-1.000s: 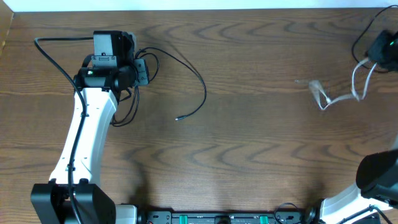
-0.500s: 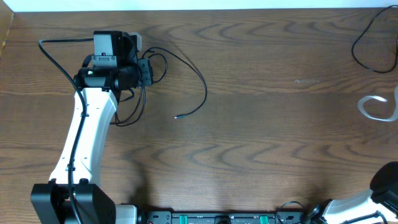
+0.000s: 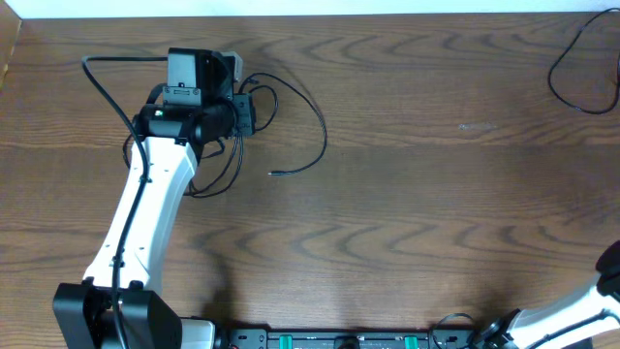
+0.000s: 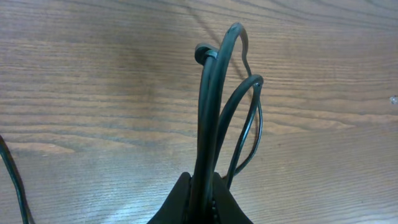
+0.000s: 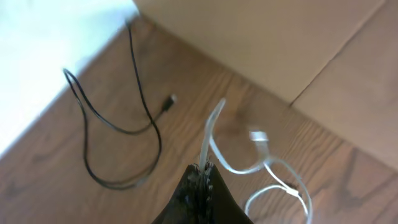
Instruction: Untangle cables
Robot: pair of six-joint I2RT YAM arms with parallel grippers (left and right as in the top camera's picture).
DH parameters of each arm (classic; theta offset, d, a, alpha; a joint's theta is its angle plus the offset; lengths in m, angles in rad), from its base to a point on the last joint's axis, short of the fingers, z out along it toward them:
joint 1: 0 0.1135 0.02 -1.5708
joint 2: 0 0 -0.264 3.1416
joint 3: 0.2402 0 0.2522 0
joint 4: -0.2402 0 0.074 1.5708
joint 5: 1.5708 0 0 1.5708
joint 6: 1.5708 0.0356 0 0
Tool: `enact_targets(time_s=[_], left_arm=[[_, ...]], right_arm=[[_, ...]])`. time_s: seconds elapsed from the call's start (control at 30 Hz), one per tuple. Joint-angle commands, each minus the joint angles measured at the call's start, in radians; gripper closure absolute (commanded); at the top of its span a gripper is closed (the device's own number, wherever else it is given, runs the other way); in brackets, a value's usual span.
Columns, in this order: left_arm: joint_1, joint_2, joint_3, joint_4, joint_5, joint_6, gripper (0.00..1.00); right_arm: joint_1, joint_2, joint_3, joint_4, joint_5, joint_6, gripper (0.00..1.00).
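A dark wood-grain table (image 3: 407, 213) fills the overhead view, and pale board stands past its corner in the right wrist view. Near the table's far left corner we see the left gripper (image 4: 204, 185) clamped fully shut on the black cable (image 4: 208, 112). The cable is gathered into several doubled strands that rise from the jaws in narrow loops. Its free end (image 3: 271, 174) trails onto the table toward the middle. We judge the bundle is pinched like this to keep the slack from spreading.

The right gripper (image 5: 202, 177) is closed tight on the white cable (image 5: 213, 130), lifted above the table's far right corner. This cable is thin and pale, curling in loose loops with a small plug (image 5: 257, 135) showing. A second black cable (image 5: 152, 134) lies on the table below it. The white and held black cables look well apart, so we think they are already separated.
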Motion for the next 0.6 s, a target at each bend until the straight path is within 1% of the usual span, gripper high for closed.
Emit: enact_targets(time_s=[0.0, 0.07, 0.1, 0.13, 0.27, 0.3, 0.4, 0.53, 0.57], left_arm=[[-0.01, -0.012, 0.003, 0.003, 0.015, -0.005, 0.92], [-0.012, -0.012, 0.003, 0.003, 0.015, -0.005, 0.93], [-0.012, -0.012, 0.003, 0.004, 0.015, -0.005, 0.93], [-0.012, -0.012, 0.003, 0.004, 0.015, -0.005, 0.93], [-0.012, -0.012, 0.003, 0.004, 0.015, -0.005, 0.93], [-0.012, -0.012, 0.003, 0.004, 0.015, -0.005, 0.93], [-0.012, -0.012, 0.003, 0.003, 0.015, -0.005, 0.93], [-0.012, -0.012, 0.003, 0.003, 0.015, -0.005, 0.93], [-0.012, -0.012, 0.003, 0.003, 0.015, -0.005, 0.93]], right_arm=[[0.003, 0.048, 0.008, -0.02, -0.014, -0.018, 0.99], [0.004, 0.061, 0.008, -0.028, -0.015, -0.018, 0.96], [0.004, 0.063, 0.008, -0.032, -0.015, -0.018, 0.9], [0.004, 0.063, 0.008, -0.035, -0.015, -0.018, 0.82], [0.004, 0.055, 0.008, -0.042, -0.045, -0.018, 0.41], [0.004, 0.051, 0.008, -0.046, -0.058, -0.019, 0.35], [0.008, 0.04, 0.008, -0.056, -0.097, -0.018, 0.22], [0.011, 0.025, 0.009, -0.071, -0.156, -0.019, 0.14], [0.011, 0.021, 0.009, -0.075, -0.171, -0.019, 0.13]])
